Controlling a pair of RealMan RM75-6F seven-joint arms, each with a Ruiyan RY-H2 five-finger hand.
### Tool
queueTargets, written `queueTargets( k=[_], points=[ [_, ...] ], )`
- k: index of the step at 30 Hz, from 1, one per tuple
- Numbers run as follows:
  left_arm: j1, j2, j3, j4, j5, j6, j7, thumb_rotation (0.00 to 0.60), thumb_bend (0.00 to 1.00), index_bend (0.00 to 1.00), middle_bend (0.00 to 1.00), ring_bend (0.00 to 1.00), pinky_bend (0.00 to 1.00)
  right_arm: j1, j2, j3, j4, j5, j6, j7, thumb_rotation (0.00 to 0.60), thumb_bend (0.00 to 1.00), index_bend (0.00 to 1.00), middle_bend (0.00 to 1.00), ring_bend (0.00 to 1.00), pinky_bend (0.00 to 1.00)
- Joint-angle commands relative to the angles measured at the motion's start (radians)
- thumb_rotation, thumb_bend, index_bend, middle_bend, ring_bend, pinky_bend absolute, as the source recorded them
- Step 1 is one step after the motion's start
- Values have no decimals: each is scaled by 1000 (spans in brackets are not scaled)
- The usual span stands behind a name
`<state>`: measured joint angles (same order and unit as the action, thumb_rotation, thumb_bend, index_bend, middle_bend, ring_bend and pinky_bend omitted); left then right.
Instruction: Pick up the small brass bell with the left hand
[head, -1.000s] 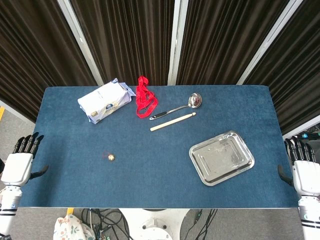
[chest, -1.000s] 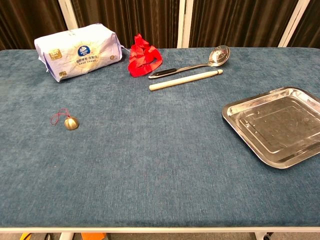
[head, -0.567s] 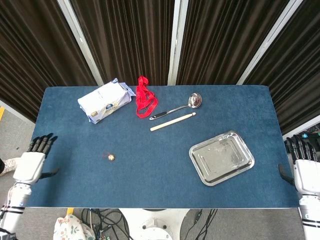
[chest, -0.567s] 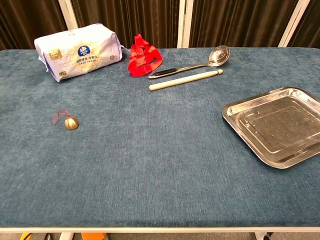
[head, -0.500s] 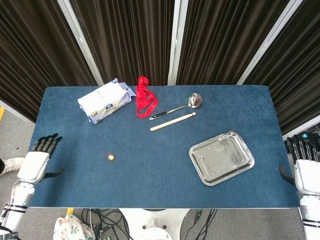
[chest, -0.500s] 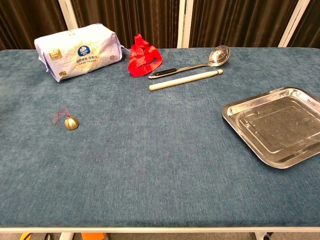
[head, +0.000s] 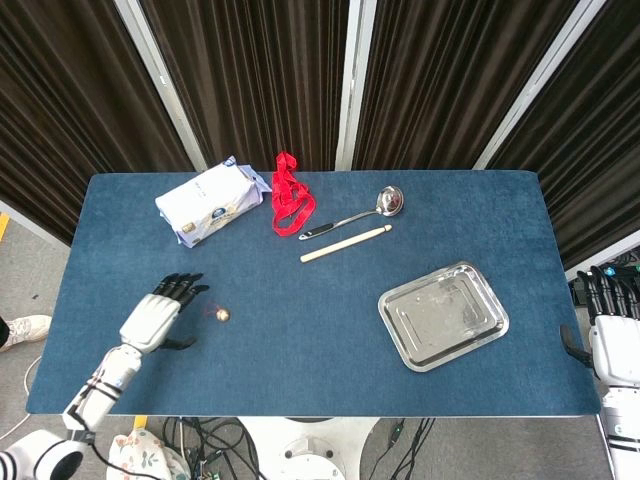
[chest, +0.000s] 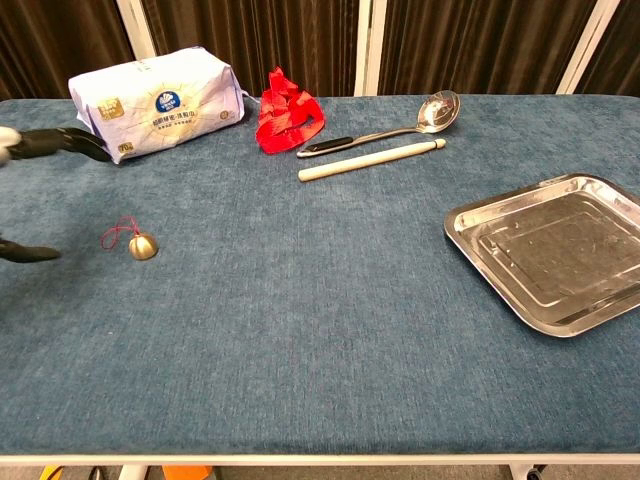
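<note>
The small brass bell with a thin red string lies on the blue table, left of centre; in the chest view the bell sits near the left edge. My left hand hovers over the table just left of the bell, empty, fingers stretched out and apart, not touching it. The chest view shows only its dark fingertips at the left border. My right hand stays off the table's right edge, fingers extended, holding nothing.
A white tissue pack and a red ribbon lie at the back left. A ladle and a wooden stick sit behind centre. A steel tray is at the right.
My left hand has swung in from beyond the table's left edge to over the cloth, close beside the bell. The bell and the right hand have not moved.
</note>
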<state>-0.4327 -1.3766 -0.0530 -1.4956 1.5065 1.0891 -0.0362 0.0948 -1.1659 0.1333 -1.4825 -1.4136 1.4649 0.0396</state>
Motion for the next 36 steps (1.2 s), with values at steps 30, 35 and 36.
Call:
queueTargets(
  k=[30,35,36],
  points=[
    [-111,-164,-26,170,-102,-123,-53,600,269,427,152,3,61,1,2,-5,26,20,-25,11,600,303,0,0,0,0],
    [-117,-170,-26,178,-115,-130,-50,600,309,433,154,3,62,0,1,-5,32,23,-28,16,600,304,0,0,0,0],
    [-118,-171,-26,179,-116,-130,-50,600,313,435,155,3,62,0,1,-6,33,24,-29,17,600,303,0,0,0,0]
  ],
)
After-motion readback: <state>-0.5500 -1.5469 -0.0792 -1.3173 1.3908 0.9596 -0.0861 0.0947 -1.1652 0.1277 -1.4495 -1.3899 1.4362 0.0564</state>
